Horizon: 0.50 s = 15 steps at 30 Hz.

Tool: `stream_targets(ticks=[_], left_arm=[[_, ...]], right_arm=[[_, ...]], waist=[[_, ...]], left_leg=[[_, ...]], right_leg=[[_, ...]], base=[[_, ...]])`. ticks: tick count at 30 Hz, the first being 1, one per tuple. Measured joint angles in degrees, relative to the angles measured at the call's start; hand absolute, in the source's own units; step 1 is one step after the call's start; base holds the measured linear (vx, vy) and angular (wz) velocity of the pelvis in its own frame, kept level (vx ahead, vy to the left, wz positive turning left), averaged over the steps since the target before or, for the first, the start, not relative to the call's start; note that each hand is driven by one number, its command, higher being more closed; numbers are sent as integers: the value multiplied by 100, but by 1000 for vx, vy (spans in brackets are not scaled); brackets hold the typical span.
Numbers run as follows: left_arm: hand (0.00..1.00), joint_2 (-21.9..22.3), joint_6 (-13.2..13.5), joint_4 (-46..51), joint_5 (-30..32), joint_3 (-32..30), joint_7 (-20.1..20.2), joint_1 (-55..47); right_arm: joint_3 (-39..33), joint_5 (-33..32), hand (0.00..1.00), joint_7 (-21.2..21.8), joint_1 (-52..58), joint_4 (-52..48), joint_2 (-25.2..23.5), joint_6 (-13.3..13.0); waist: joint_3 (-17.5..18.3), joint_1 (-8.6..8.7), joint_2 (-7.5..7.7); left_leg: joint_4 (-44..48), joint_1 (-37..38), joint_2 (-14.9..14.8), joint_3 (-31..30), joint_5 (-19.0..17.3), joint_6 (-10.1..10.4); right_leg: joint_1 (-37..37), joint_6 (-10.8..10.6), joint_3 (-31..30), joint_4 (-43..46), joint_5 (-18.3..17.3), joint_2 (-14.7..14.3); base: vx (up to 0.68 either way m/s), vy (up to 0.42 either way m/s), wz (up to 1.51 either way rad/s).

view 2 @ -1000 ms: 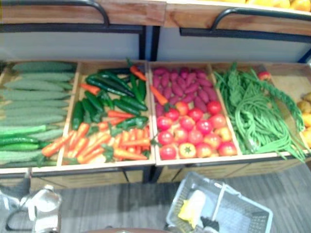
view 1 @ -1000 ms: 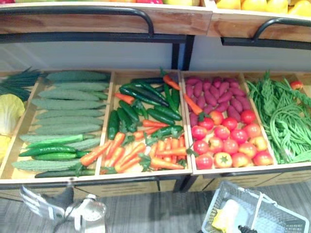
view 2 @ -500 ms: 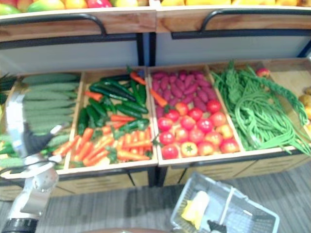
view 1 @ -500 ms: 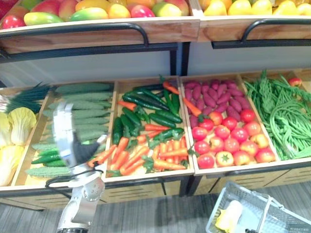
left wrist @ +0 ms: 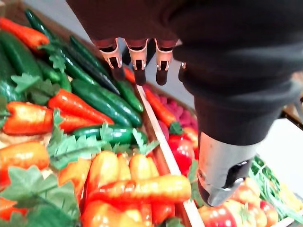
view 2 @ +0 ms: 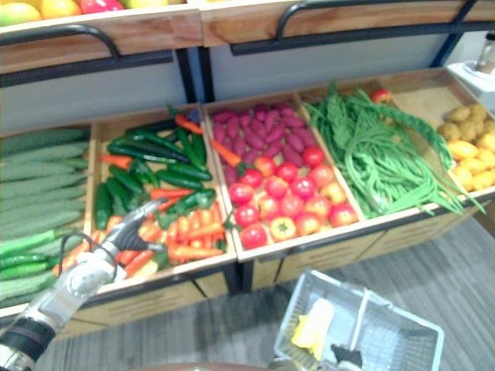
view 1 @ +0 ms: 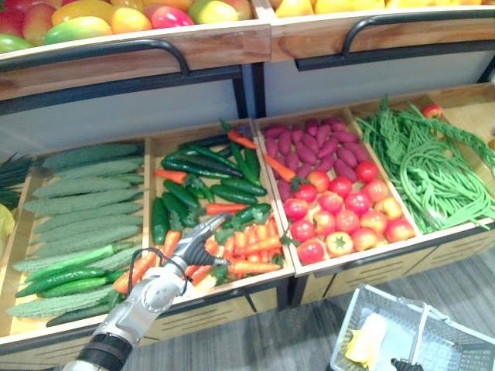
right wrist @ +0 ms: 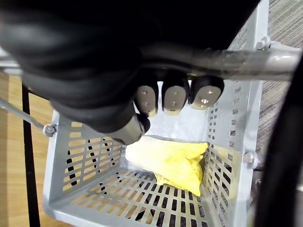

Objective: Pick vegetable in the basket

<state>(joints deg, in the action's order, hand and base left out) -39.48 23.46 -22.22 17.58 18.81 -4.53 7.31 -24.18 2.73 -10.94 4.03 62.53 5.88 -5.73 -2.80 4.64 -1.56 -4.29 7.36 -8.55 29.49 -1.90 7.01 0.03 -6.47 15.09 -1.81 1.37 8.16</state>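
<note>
A wooden produce stand with a row of open crates, seen from above. My left hand (view 1: 196, 244) reaches in from the lower left and hovers over the front of the second crate (view 1: 244, 285). Its fingers (left wrist: 138, 58) are straight and spread and its thumb stands apart, so the hand is released and there is nothing in it. In the left wrist view the fingertips point across the crate towards the dark green cucumbers (view 1: 195, 165) at its back.

Just below the hand lie the carrots (view 1: 256, 243), orange with green leafy tops, heaped at the near end of that crate and mixed with a few green peppers. I cannot tell whether the hand touches any of them.

To the left is a crate of pale, bumpy green gourds (view 1: 83, 205). To the right, one crate holds purple-red sweet potatoes (view 1: 318, 144) at the back and red tomatoes (view 1: 341, 212) at the front, and the next holds long green beans (view 1: 433, 167). Yellowish potatoes (view 2: 469, 140) sit at the far right. Fruit (view 1: 116, 15) fills the shelf above.

My right hand (right wrist: 173, 98) is low on the right with its fingers curled round the metal handle (right wrist: 246, 64) of the grey basket (view 2: 290, 325), which hangs in front of the stand. A yellow leafy vegetable (right wrist: 169, 161) lies on the basket's floor.
</note>
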Motion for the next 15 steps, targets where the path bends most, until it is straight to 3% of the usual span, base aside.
stream_targets(ticks=[9,15], left_arm=[[0,448,-181,-792,-57,123,33,422],[0,709,-332,-1134,-46,114,-28,666]], right_arm=[[50,308,100,-4,-6,-186,-10,13],[58,356,100,-8,-27,-336,-18,36]], waist=[[-22,22,7],[-69,130,-42]], left_leg=[[149,-19,-16,308,-129,28],[148,-20,-17,474,-156,49]], right_leg=[[-184,13,-307,-2,88,-18],[-291,8,-477,-16,131,-47]], base=[[-47,-36,-18],[-38,-43,-16]])
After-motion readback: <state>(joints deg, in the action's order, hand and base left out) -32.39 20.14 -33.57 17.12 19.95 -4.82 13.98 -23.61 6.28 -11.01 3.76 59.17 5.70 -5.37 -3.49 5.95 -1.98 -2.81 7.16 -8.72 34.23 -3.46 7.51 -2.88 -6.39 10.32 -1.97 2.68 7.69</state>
